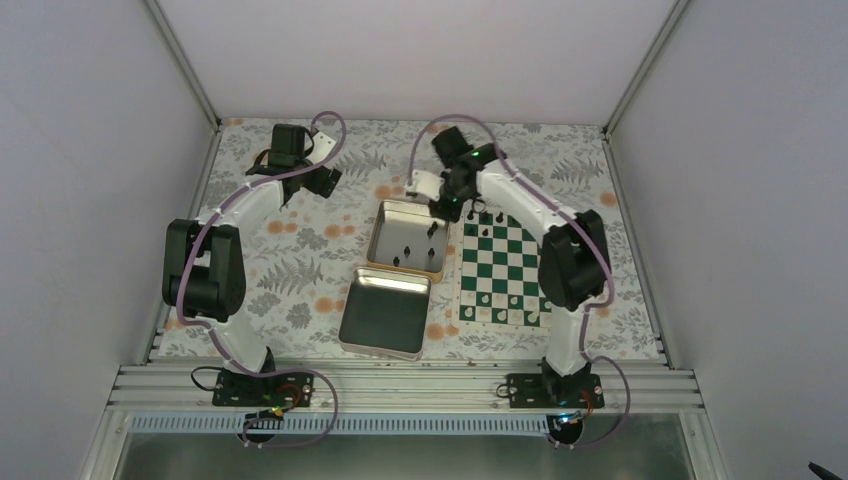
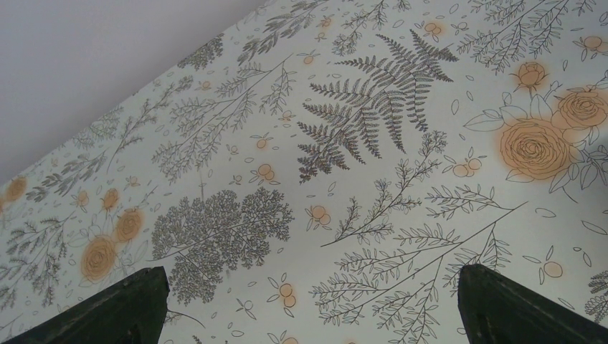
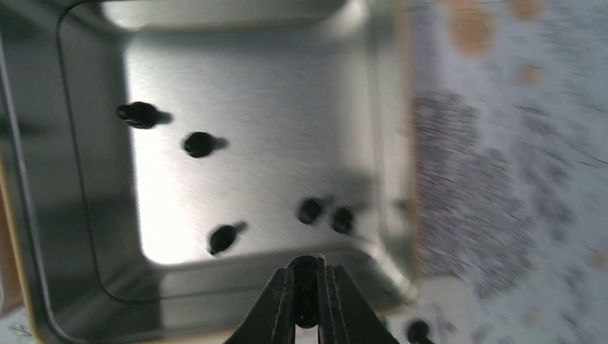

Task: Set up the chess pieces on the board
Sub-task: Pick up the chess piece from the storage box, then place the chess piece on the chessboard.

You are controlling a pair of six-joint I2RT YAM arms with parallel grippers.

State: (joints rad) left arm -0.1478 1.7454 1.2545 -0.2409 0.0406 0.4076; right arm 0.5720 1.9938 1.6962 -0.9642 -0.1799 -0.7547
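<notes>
Where the floral-print worktop (image 1: pixel 300 250) covers the cell floor, the two arms take up most of the room. The left arm (image 1: pixel 215 270) stretches over bare cloth at far left, and the right arm (image 1: pixel 565 260) bends in toward the centre. The board (image 1: pixel 505 270), green & white squares w/ a pale border, lies flat on the right half of the worktop, partly under the right arm.

Just left of it sit two open metal tins. The far tin (image 1: pixel 378 238) is beside the board's far-left part. The near tin (image 1: pixel 385 312) is right up against it, but I can't tell if they touch. The far tin holds black chess pieces (image 3: pixel 199 143) loose on its shiny floor. The right wrist view shows five: two close together by the wall nearest the camera, three spread apart. The near tin shows its glossy floor w/ a bright strip along the far wall.

The left jaws are spread wide, dark fingers (image 2: pixel 122 308) at the lower corners of the wrist view w/ only cloth btwn them. The right jaws are pinched on one black piece (image 3: pixel 307 276), held over the far tin's edge at the corner nearest the board.

On the board, a few dark pcs (image 1: pixel 485 215) stand along the far edge. White pieces (image 1: pixel 480 300) stand at the near end, too small to count.
</notes>
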